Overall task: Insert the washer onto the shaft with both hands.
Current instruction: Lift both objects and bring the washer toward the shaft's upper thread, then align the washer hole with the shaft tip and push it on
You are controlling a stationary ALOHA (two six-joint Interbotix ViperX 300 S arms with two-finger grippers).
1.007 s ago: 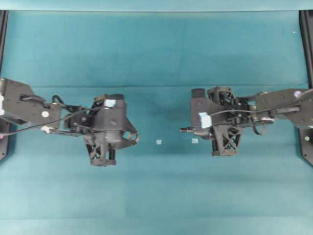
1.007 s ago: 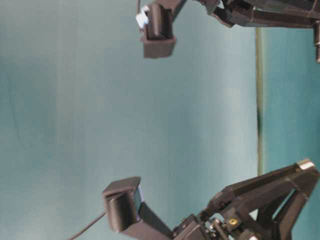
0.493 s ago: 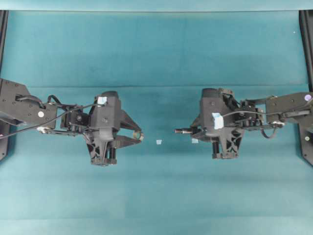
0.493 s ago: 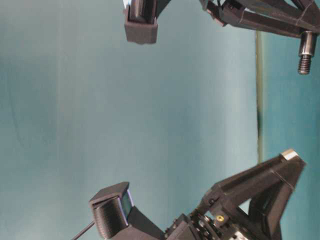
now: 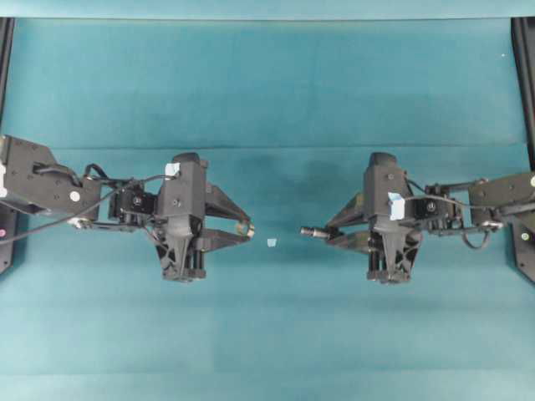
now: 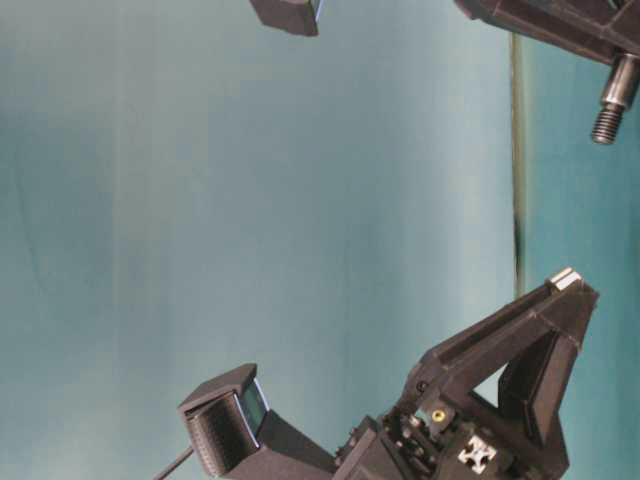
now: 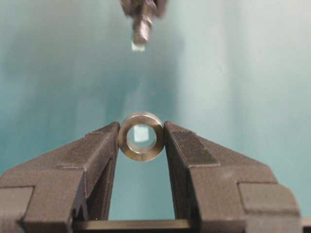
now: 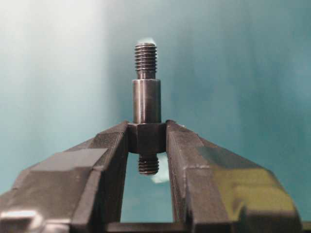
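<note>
In the overhead view the washer (image 5: 243, 227) is barely discernible at the left gripper (image 5: 242, 227) fingers; the left wrist view shows it clamped, bore facing the blurred shaft (image 7: 141, 25). The right gripper (image 8: 147, 138) fingers clamp the shaft collar. Table-level view crops both arms.

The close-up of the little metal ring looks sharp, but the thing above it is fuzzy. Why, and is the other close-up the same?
In the left wrist view the washer held between the fingers is in focus, while the farther shaft is blurred. In the right wrist view the shaft is crisp with its threads showing, against a soft background with a bright patch on the left.
</note>
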